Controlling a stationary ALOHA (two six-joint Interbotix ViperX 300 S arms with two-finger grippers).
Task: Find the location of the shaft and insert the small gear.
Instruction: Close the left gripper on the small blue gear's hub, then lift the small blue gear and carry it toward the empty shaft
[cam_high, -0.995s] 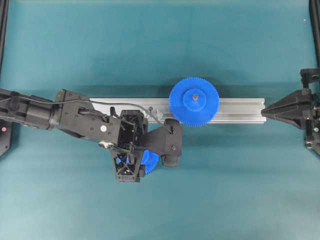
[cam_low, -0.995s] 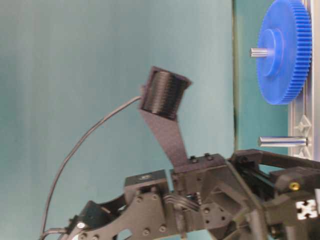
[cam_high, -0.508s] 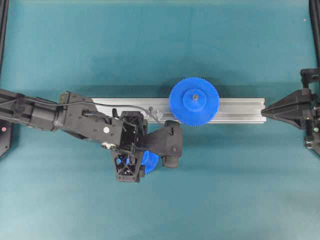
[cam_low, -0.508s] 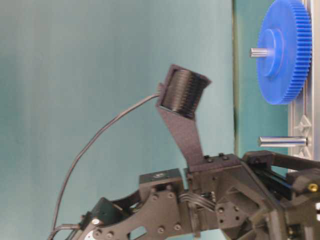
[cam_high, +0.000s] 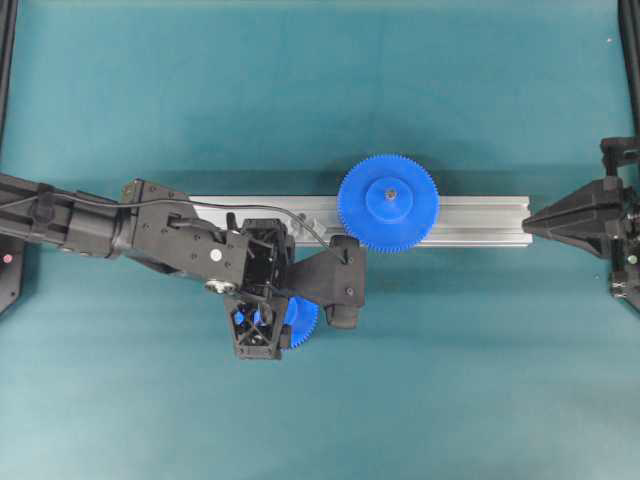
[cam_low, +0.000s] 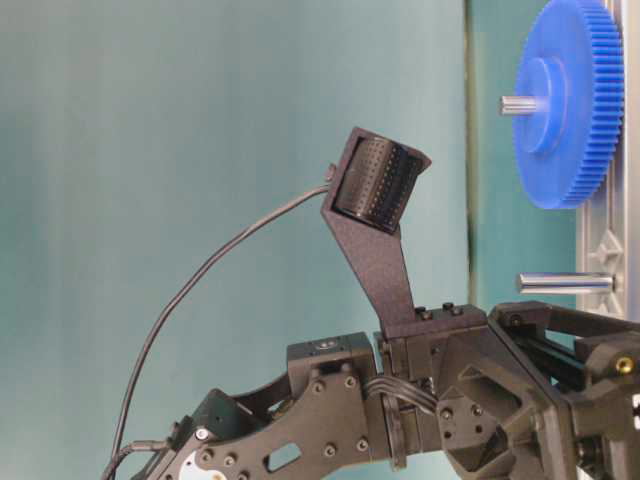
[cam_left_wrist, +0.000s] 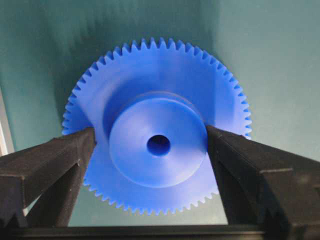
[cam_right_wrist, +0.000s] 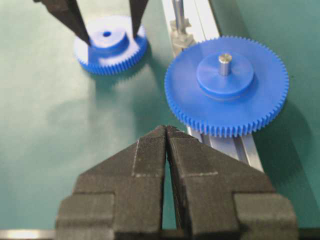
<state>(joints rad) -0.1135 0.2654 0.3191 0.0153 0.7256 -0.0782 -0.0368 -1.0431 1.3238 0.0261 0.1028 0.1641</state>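
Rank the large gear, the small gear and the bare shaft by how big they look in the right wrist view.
1. The large gear, though it sits nearer this camera than the small one.
2. The small gear, farther back on the mat, between the left gripper's open fingers.
3. The shaft, a thin pin on the rail, cut off by the top edge.

On the teal table surface (cam_high: 320, 100), a long ribbed aluminium rail (cam_high: 480, 220) lies left to right. A large blue toothed gear (cam_high: 388, 202) with a grey pin in its hub sits on it. Below the rail, the black left arm's gripper (cam_high: 290, 322) covers most of a smaller blue plastic gear (cam_high: 302, 320). The black right gripper (cam_high: 535, 222) points at the rail's right end.
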